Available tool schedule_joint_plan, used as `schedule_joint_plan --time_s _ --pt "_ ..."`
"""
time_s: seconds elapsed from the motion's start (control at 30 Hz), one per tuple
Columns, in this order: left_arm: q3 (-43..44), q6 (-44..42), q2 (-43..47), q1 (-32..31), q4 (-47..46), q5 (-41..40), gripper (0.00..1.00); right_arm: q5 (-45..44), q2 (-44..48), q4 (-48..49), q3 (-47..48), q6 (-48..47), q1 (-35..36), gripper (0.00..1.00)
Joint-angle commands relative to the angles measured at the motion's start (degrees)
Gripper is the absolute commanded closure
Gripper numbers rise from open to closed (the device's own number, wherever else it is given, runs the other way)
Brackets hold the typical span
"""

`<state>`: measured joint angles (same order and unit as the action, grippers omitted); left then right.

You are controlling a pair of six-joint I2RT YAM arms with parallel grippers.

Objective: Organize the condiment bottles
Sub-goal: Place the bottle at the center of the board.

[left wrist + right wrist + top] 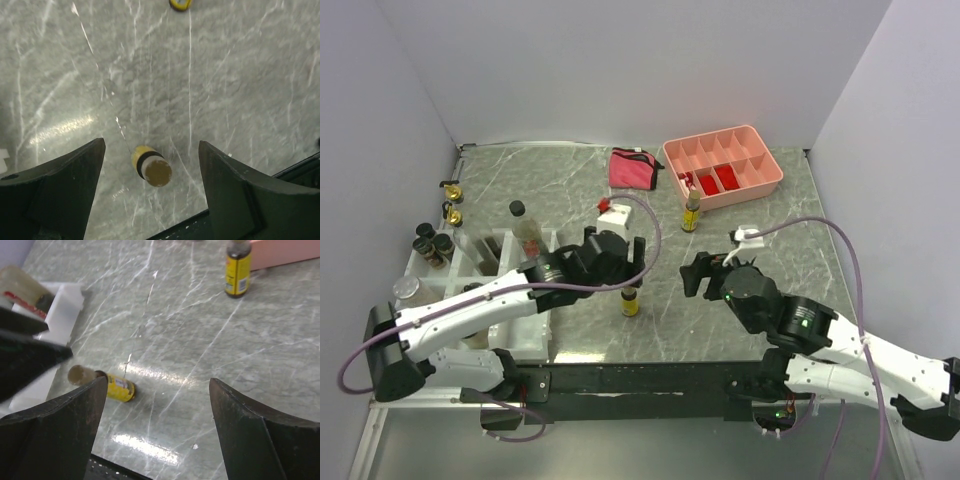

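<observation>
A small yellow bottle (631,300) with a tan cap stands on the marble table (760,230) near the front edge. My left gripper (628,272) hangs right above it. In the left wrist view the bottle (152,167) sits between the open fingers of the gripper (151,144), touching neither. My right gripper (694,272) is open and empty to the bottle's right. The right wrist view has the same bottle (107,386) left of the gripper (157,381). A second yellow bottle (691,213) stands further back. Other condiment bottles (525,230) and jars (440,248) stand in and around a white organizer (510,330).
A pink compartment tray (765,185) with red items lies at the back right, and a pink zip pouch (633,168) lies left of it. Two gold-topped bottles (452,212) stand at the far left. The second yellow bottle (237,270) stands close to the tray (285,252).
</observation>
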<state>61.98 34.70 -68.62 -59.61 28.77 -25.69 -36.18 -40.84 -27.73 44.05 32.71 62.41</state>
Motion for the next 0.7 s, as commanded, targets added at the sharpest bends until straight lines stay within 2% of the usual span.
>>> schedule_joint_plan --time_s 0.0,0.3,0.67 --pt "2.53 2.21 -1.95 -2.69 0.49 -2.52 0.19 -4.41 3.83 0.75 -1.25 1.57 -0.89 0.10" --pt "0.87 5.37 -6.70 -5.16 0.49 2.92 0.24 -5.30 5.51 -0.23 -2.83 2.01 -1.24 0.02" --pt "2.10 9.24 -11.27 -5.16 7.17 -1.46 0.30 -4.60 5.68 -1.37 -3.18 2.89 -1.24 0.00"
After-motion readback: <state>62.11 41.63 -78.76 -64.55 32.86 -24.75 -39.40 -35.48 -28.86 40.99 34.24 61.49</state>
